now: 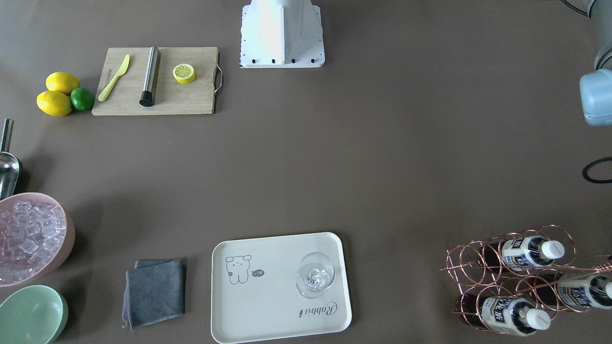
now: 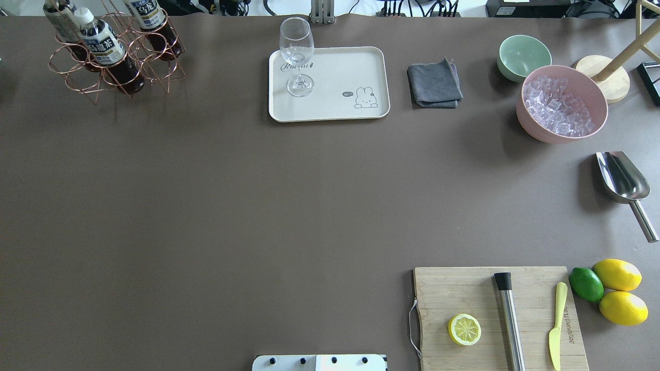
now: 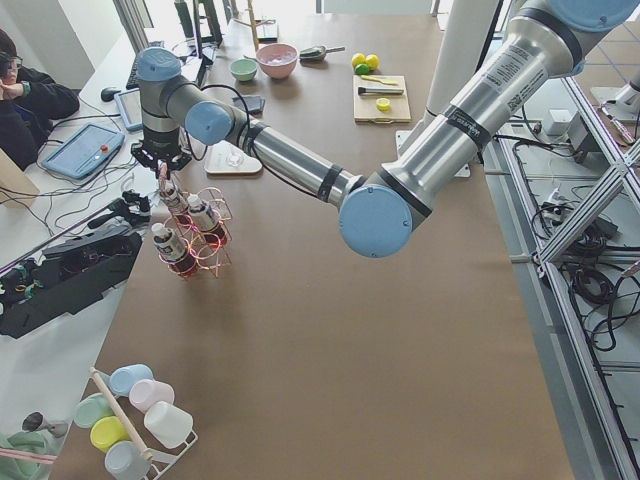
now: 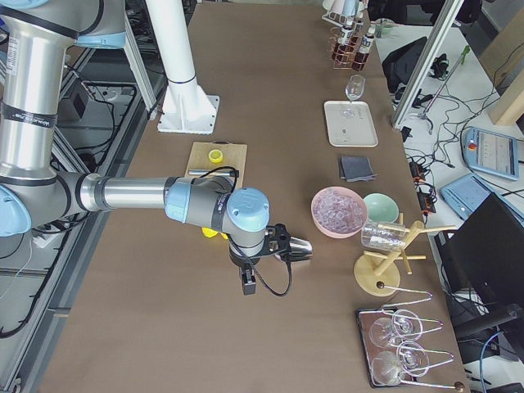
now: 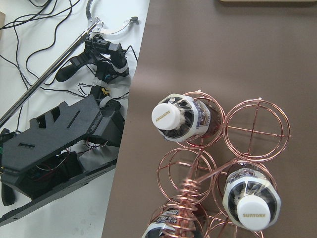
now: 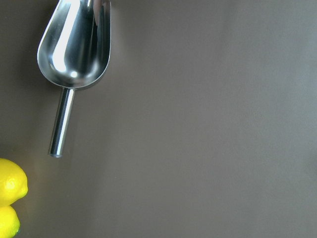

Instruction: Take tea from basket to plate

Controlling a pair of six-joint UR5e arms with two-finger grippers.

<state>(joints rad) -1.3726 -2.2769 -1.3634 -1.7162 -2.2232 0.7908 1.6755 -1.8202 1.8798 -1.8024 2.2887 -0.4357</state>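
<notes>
Three tea bottles (image 1: pixel 526 253) with white caps stand in the copper wire basket (image 1: pixel 471 267) at the table's far left corner, also in the overhead view (image 2: pixel 100 44). The left wrist view looks straight down on the caps (image 5: pixel 167 115) and the basket's coiled handle (image 5: pixel 190 198). My left gripper (image 3: pixel 163 170) hangs just above the basket; I cannot tell whether it is open or shut. The cream plate (image 1: pixel 267 310) lies mid-table at the far edge with a wine glass (image 1: pixel 314 274) on it. My right gripper (image 4: pixel 301 250) is over the table near the scoop; it is wide open.
A grey cloth (image 2: pixel 434 85), a green bowl (image 2: pixel 523 56) and a pink bowl of ice (image 2: pixel 562 103) stand to the right of the plate. A metal scoop (image 2: pixel 621 180), lemons and a lime (image 2: pixel 616 288) and a cutting board (image 2: pixel 495 319) lie on the right side.
</notes>
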